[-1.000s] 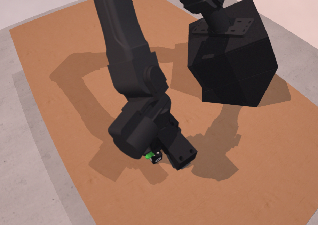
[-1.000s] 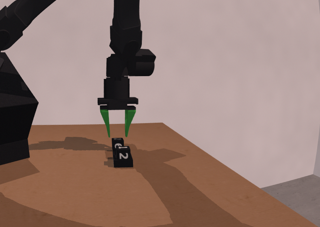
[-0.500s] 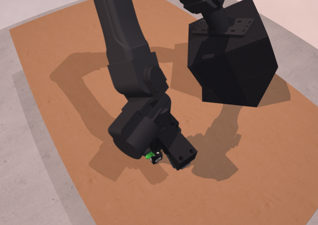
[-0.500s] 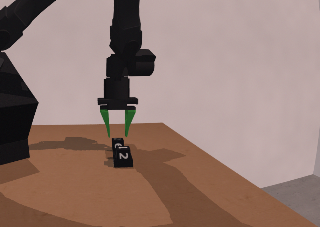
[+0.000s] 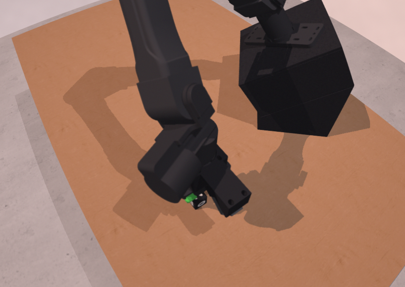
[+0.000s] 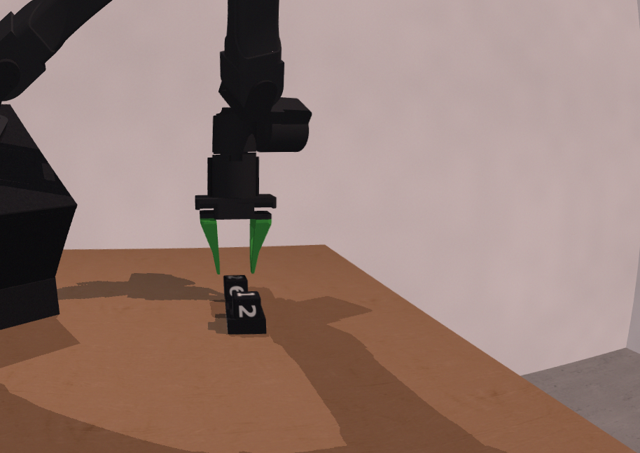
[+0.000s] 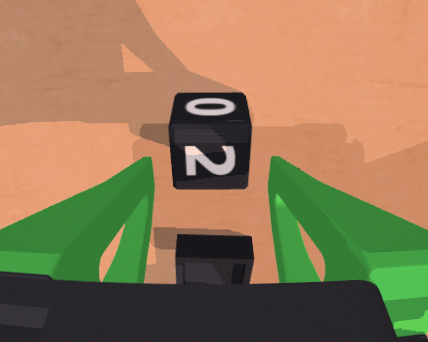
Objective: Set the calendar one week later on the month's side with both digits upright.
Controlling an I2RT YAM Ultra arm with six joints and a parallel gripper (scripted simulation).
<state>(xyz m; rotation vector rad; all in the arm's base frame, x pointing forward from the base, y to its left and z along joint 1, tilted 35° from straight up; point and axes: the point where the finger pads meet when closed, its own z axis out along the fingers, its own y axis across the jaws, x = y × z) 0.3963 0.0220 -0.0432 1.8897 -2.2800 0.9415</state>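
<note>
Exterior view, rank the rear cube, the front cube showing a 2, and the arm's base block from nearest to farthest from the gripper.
1. Rear cube, directly beneath the gripper.
2. Front cube, toward the camera.
3. Base block, far left.

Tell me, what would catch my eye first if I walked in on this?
Probably the bright green fingers of the gripper, pointing straight down with a gap between them and holding nothing. Just beneath them, on the brown table, stand small black cubes with white digits; the nearest one shows a 2 on its side. Off to the left looms the arm's big black base.
</note>
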